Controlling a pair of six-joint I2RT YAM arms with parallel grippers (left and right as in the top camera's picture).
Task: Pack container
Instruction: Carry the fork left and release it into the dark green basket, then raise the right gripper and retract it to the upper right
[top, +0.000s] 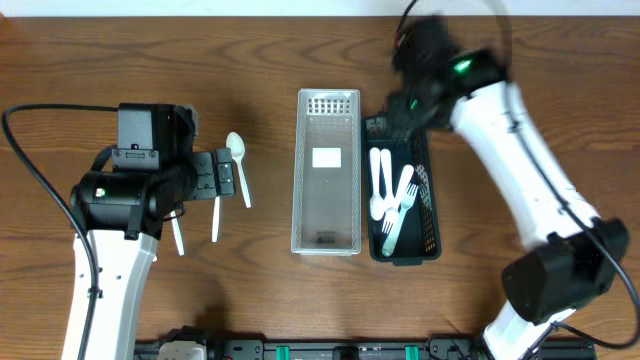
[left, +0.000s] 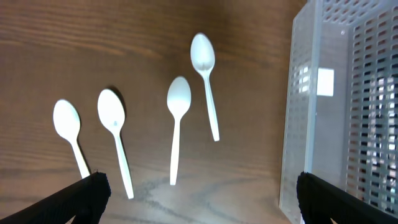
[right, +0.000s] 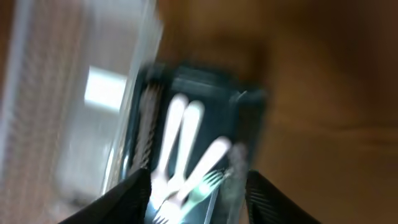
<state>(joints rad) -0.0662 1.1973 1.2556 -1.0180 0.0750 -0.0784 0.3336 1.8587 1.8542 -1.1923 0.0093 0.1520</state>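
I see the left gripper (left: 199, 186) spread empty above four spoons (left: 178, 99); the right gripper (right: 198, 180), also apart, over the black basket (right: 205, 78).

A brown wooden table (top: 250, 60) with dark grain fills the frame in every view. Along the bottom edge of the overhead view runs a black rail (top: 330, 351) with small green fittings.

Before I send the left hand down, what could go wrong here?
The spoons lie close together, so the open left hand may nudge a neighbour when closing. The right hand hangs over the black basket beside the clear basket; both arms could clash there.
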